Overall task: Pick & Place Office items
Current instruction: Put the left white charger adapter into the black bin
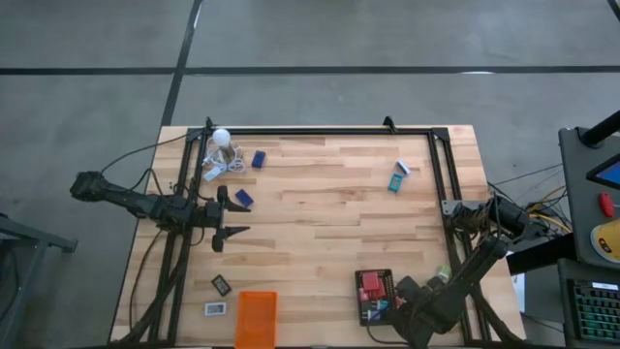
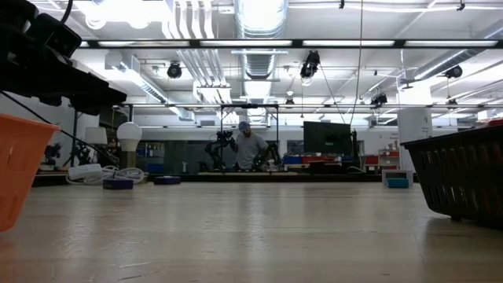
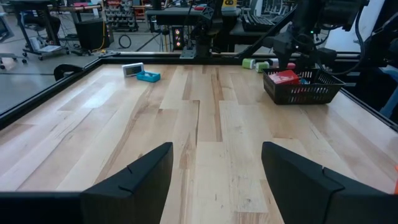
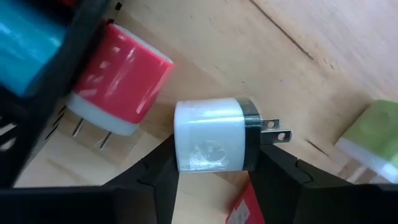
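My right gripper (image 4: 214,152) is shut on a white plug adapter (image 4: 208,140) with a black pronged face, beside the black tray (image 1: 360,312) at the near right. A pink adapter (image 4: 118,78) and a green one (image 4: 373,140) lie on the table close by. The tray holds red (image 3: 284,77) and blue (image 4: 25,37) pieces. Blue blocks (image 1: 259,159) (image 1: 243,197) and teal-and-white boxes (image 1: 397,180) lie toward the far edge. Small black and white rectangles (image 1: 221,284) (image 1: 215,308) lie near the orange tray (image 1: 256,318). My left gripper (image 3: 214,155) waits open at the left. My right gripper pinches the white adapter endwise between its two fingers. One finger (image 4: 163,163) is on the white back end (image 4: 180,140), the other on the black pronged face (image 4: 252,152) under the prongs. The fingers point down from above. The adapter is not clear of the table.
A white bulb (image 1: 221,137) and a coiled cable (image 1: 215,167) sit at the far left corner. A black rail (image 1: 320,131) frames the table. The middle of the table is bare wood. A person (image 2: 247,148) stands far behind the table.
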